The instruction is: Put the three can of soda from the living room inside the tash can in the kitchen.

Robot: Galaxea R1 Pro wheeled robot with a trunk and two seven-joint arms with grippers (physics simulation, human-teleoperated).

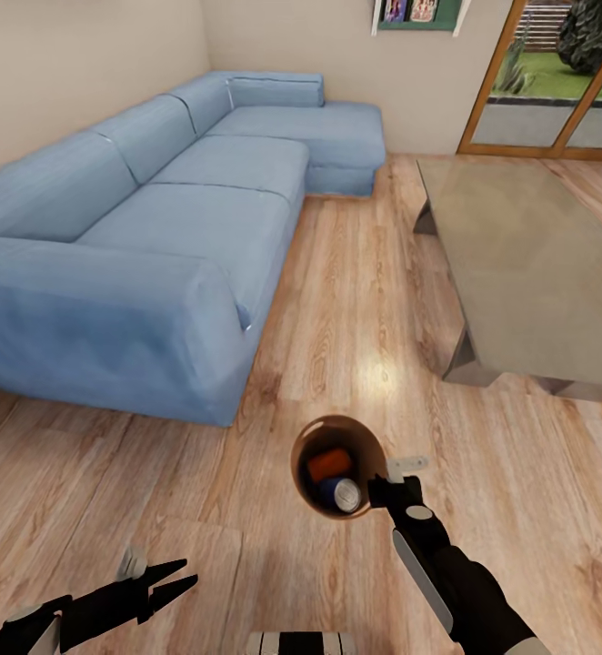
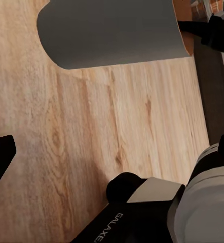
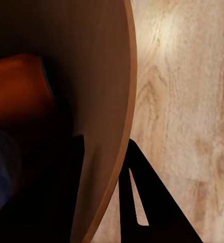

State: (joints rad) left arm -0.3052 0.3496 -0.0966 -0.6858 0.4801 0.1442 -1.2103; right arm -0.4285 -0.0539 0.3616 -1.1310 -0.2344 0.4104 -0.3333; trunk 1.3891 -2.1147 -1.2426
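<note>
The left gripper (image 1: 160, 582) hangs low over the wood plank floor (image 1: 356, 300) at the near left of the head view, its jaws parted and holding nothing. The right gripper (image 1: 387, 482) is closed on the rim of the tash can (image 1: 303, 455); the right wrist view shows one finger (image 3: 56, 192) inside the tan-brown wall and the other outside it, with the rim (image 3: 123, 126) between them. The tash can is carried above the floor, just ahead of the robot, its opening facing the head camera. Inside it lie soda cans: an orange can (image 1: 328, 464) and, touching it, a second can with its silver-grey top (image 1: 346, 494) turned upward. A third can cannot be told from these views. The left wrist view shows the tash can's pale grey outer wall (image 2: 109, 33) above the floor. Farther off, a blue sectional sofa (image 1: 137, 246) runs along the left wall, and a long low grey table (image 1: 528, 264) stands to the right. A wood-framed glass door (image 1: 556, 82) lies beyond.
</note>
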